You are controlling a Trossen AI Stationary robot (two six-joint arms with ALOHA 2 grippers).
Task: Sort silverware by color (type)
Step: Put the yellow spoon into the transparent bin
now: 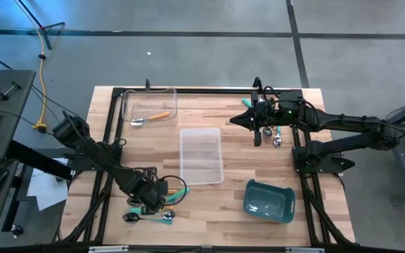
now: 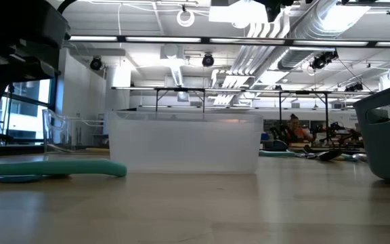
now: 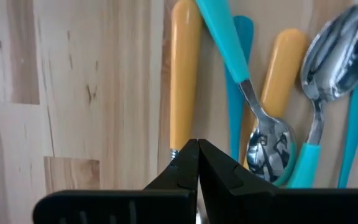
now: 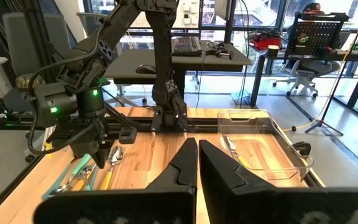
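Observation:
Several spoons with orange and teal handles lie in a pile (image 1: 153, 209) near the table's near-left corner. My left gripper (image 1: 162, 199) hangs over them, shut. In the left wrist view its tips (image 3: 197, 152) stand at the neck of one orange-handled spoon (image 3: 185, 81), beside a teal-handled spoon (image 3: 229, 43) and another orange one (image 3: 281, 68). One orange spoon (image 1: 159, 116) lies in the far-left clear tray (image 1: 126, 105). My right gripper (image 1: 239, 121) is shut above the far-right part of the table, near a green handle (image 1: 247, 103) and teal-handled spoons (image 1: 277, 135). My left gripper points down at the neck end of the orange handle (image 3: 178, 148). Its own shut fingers hide that spot, so I cannot tell whether they touch the spoon.
A second clear tray (image 1: 201, 156) sits at the table's middle. A teal bin (image 1: 269, 200) stands toward the near-right corner. Black frame rails (image 1: 111, 119) run along the left, right and far edges. Bare wood lies between the middle tray and the left pile.

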